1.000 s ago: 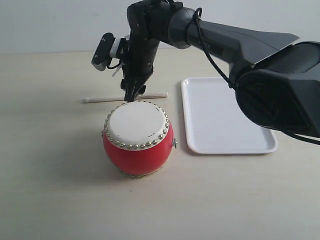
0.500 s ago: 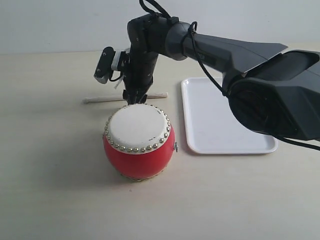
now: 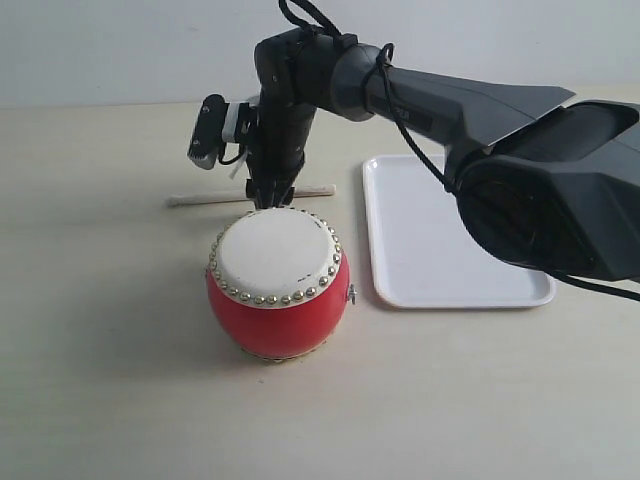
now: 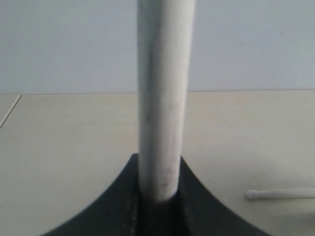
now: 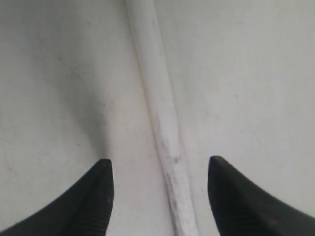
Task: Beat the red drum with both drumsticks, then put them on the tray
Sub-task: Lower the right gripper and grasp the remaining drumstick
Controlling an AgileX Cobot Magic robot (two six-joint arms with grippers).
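right gripper (image 5: 158, 166): jaws are standing spread wide, pointing down at the table (image 3: 120, 380), gripping nothing
table drumstick (image 5: 162, 123): is lying flat on the table, running straight through between the right gripper's two fingertips; a gap is showing on each side, touching neither
left gripper (image 4: 158, 194): is pinching the held drumstick (image 4: 162, 98) by one end; the stick is standing straight out of the jaws, its far end is running out of frame
red drum (image 3: 277, 285): is sitting upright on the table just beside the right gripper's tips, skin side up; touching or not, cannot tell
tray (image 3: 450, 240): is lying flat on the table, apart from the right gripper, on the side its arm is reaching in from
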